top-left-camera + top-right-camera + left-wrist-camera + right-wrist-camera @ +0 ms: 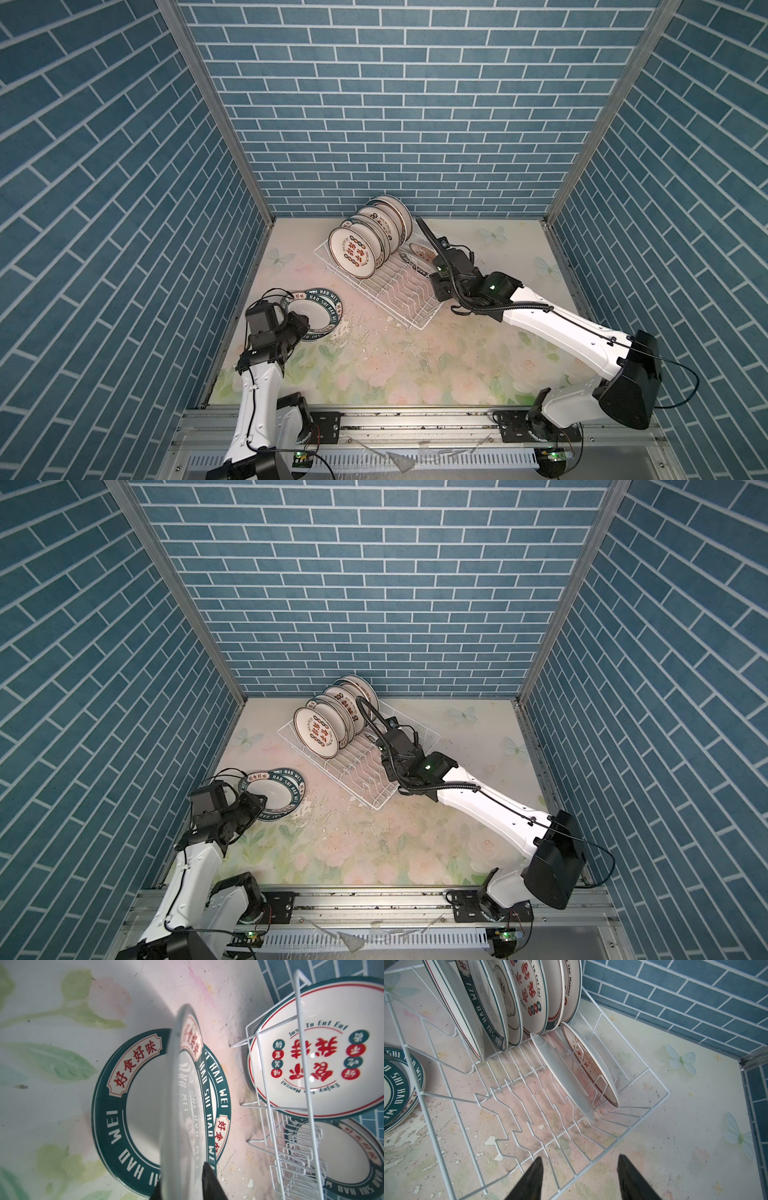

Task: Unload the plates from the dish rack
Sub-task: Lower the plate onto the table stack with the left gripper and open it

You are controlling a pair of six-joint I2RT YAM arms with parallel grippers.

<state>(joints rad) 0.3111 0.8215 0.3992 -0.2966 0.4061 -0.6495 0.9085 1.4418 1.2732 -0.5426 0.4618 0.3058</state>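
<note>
Plate (180,1084) sits edge-on between left end effector (182,1178) jaws; can't tell if clamped or loose. Just past its tips: stack (116,1118) of green-rim plates, flat on surface (41,1012). Right end effector (579,1178): jaws apart, nothing between them, hovering over near corner of rack (517,1105). Ahead of it, at rack's far end: row (529,995) of upright plates. Nearer to it, also in rack: two leaning plates (571,1076), closer one showing plain white back.
</note>
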